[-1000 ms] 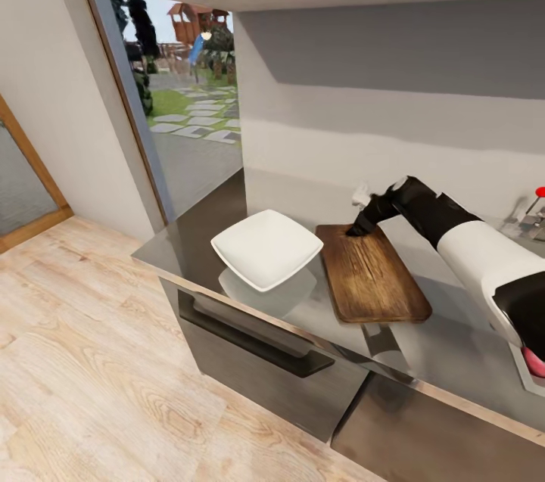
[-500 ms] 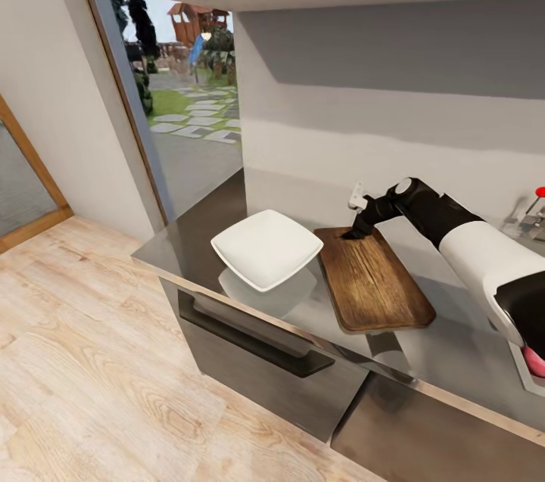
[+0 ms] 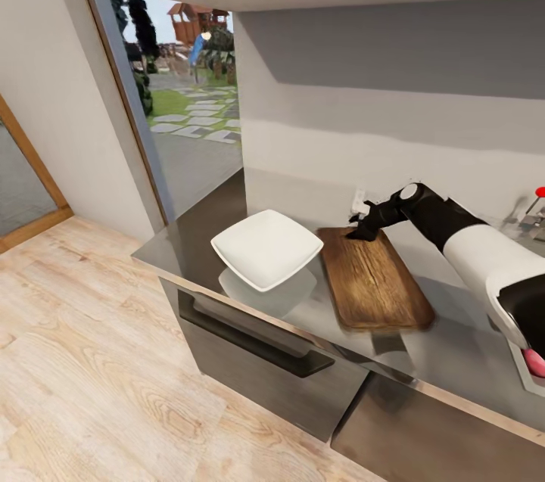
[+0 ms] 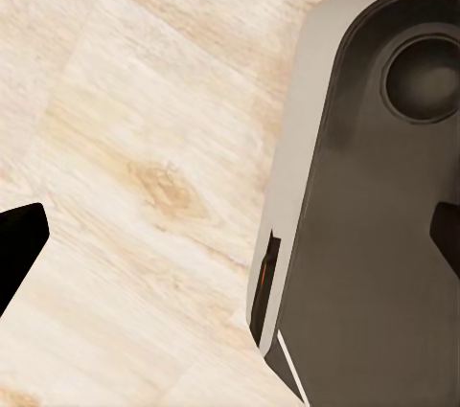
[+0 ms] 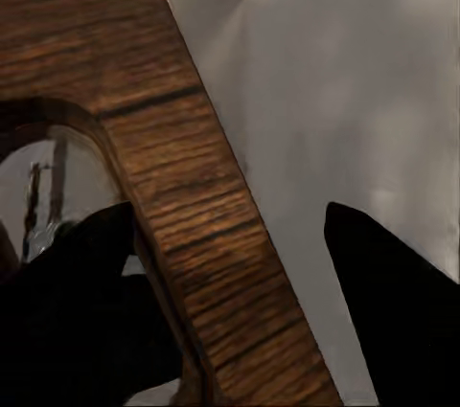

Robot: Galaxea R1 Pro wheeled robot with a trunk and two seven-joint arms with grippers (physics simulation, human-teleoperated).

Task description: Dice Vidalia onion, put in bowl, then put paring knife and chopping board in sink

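The brown chopping board [image 3: 375,278] lies on the grey countertop [image 3: 446,349], to the right of the white square bowl [image 3: 266,247]. My right gripper [image 3: 362,228] is down at the board's far end. In the right wrist view the gripper [image 5: 228,225] is open and straddles the wooden strip [image 5: 206,235] beside the handle slot [image 5: 57,177]. One finger [image 5: 77,302] sits in the slot and the other [image 5: 393,302] stands outside the board's edge with a small gap. My left gripper [image 4: 230,244] hangs open over the wooden floor. The paring knife is out of view.
The faucet's red knob [image 3: 540,191] shows at the right edge, past the board. The wall [image 3: 363,141] rises right behind my right gripper. Dark drawers [image 3: 257,346] sit under the counter. To the left are an open doorway [image 3: 189,88] and wooden floor [image 3: 91,361].
My right gripper has shifted slightly at the board's far end and tilted flatter. The board has turned slightly on the counter. The bowl has not moved.
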